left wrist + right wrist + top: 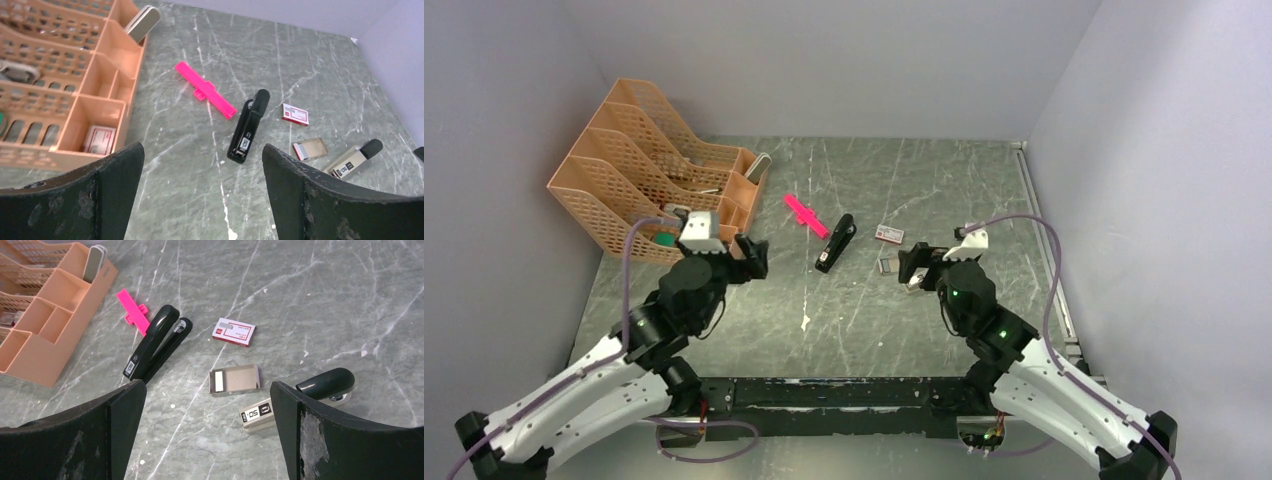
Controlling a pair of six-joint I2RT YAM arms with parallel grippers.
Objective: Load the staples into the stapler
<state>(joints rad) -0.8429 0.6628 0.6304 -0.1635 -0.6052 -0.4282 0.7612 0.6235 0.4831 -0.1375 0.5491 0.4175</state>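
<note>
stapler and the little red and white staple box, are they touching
Apart. The right wrist view shows a strip of bare table between the stapler and the staple box.

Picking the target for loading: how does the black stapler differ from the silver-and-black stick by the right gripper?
The stapler is black along its whole length; the stick has a pale silvery body with a black end. The stapler lies beside the pink piece; the stick lies beside the open tray. Both lie flat, ungripped, each with a small label.
</note>
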